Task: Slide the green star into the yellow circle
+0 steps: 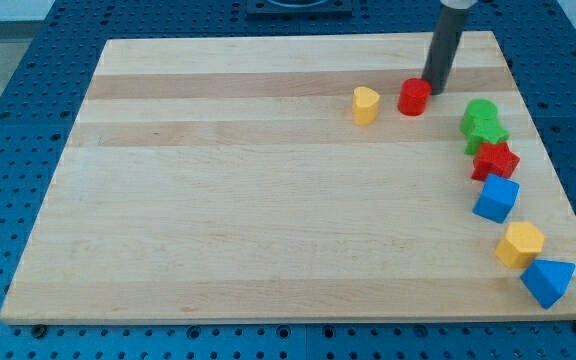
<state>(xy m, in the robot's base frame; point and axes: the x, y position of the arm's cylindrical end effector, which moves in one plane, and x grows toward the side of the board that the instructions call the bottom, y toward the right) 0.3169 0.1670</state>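
Observation:
The green star (487, 136) lies near the board's right edge, touching a green round block (479, 112) just above it and a red star (495, 160) just below it. A yellow rounded block (366, 104), heart-like in outline, sits to the left in the upper part of the board. A second yellow block, a hexagon (520, 244), lies at the lower right. My rod comes down from the view's top. My tip (434, 92) stands right against the right side of a red round block (414, 97), up and to the left of the green star.
A blue cube (496, 197) lies below the red star, and a blue triangle (548, 281) sits at the board's lower right corner. The right-side blocks form a curved line along the wooden board's (248, 200) right edge. Blue perforated table surrounds the board.

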